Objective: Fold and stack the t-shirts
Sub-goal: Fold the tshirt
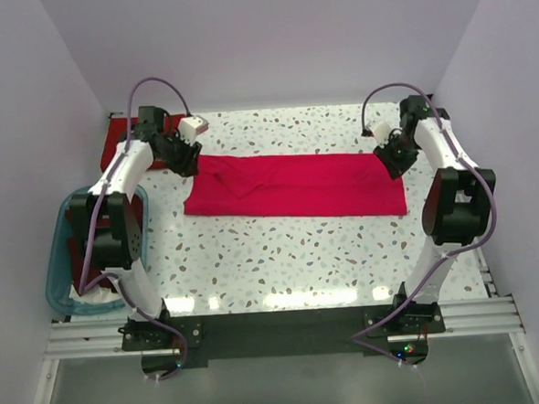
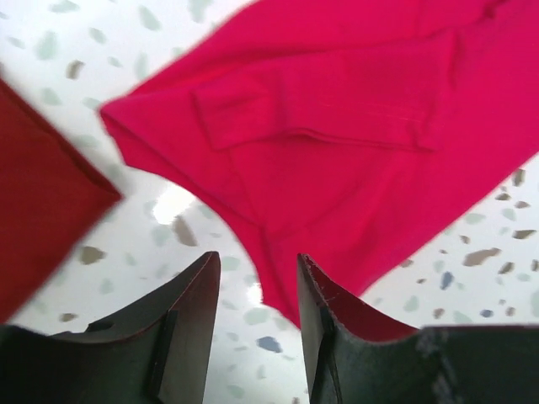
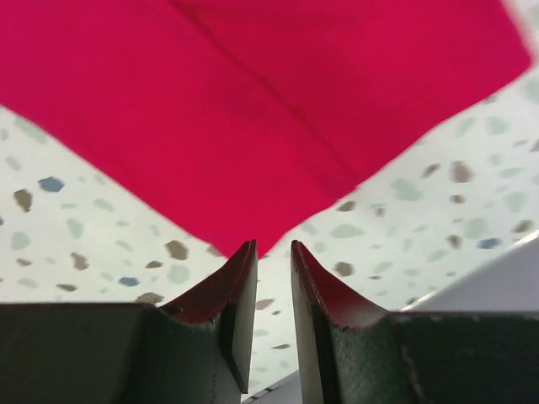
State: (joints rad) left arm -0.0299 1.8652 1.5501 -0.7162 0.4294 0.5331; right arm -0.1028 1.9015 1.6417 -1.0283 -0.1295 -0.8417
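Note:
A bright crimson-pink t-shirt [image 1: 296, 187] lies folded into a long band across the speckled table. In the left wrist view its sleeve end [image 2: 337, 126] lies just ahead of the fingers. My left gripper [image 1: 189, 161] is open and empty above the shirt's left end [image 2: 257, 269]. My right gripper [image 1: 390, 158] is open a little and empty, its tips just off the shirt's right corner [image 3: 272, 248]. A darker red shirt [image 1: 124, 138] lies at the far left corner; it also shows in the left wrist view [image 2: 42, 194].
A translucent blue tub [image 1: 63, 260] holding dark red fabric stands off the table's left side. White walls enclose the table on three sides. The table's right edge [image 3: 497, 278] is close to the right gripper.

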